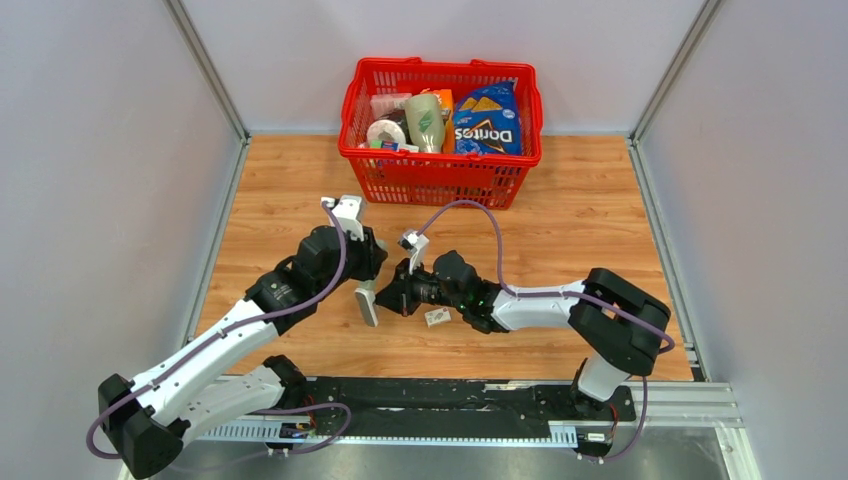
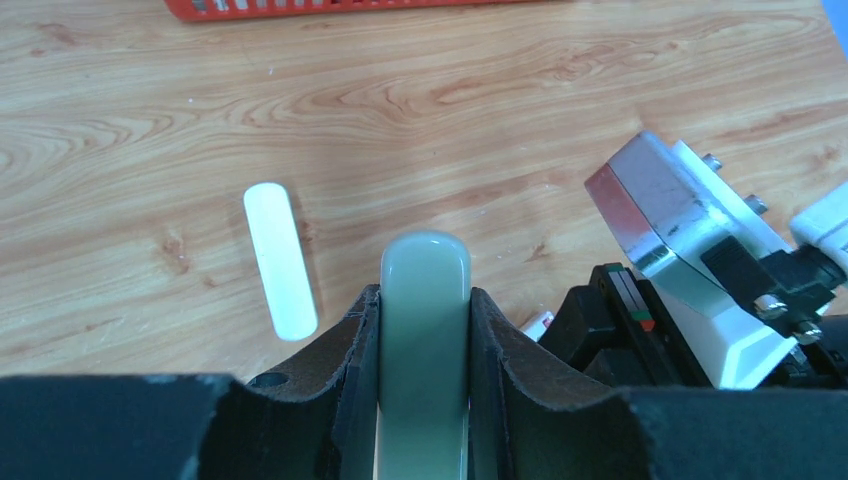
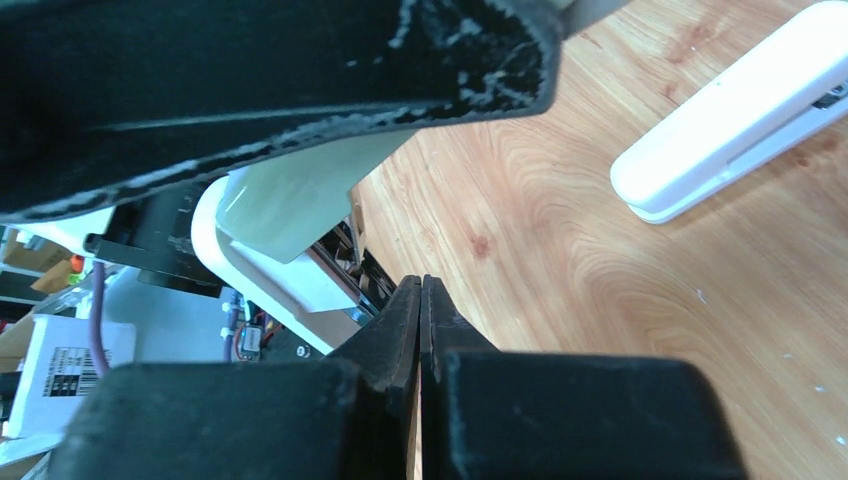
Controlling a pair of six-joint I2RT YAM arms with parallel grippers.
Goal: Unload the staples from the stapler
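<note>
1. Left of centre in the left wrist view, the stapler (image 2: 281,260) lies flat on the wooden table (image 2: 560,90), apart from both grippers.
2. Left gripper (image 2: 424,302) pinches a grey-green bar (image 2: 424,268).
3. Right gripper (image 3: 421,300): jaws pressed together.

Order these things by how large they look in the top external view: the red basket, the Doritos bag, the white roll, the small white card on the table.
1. red basket, by far the largest
2. Doritos bag
3. white roll
4. small white card, the smallest
</note>
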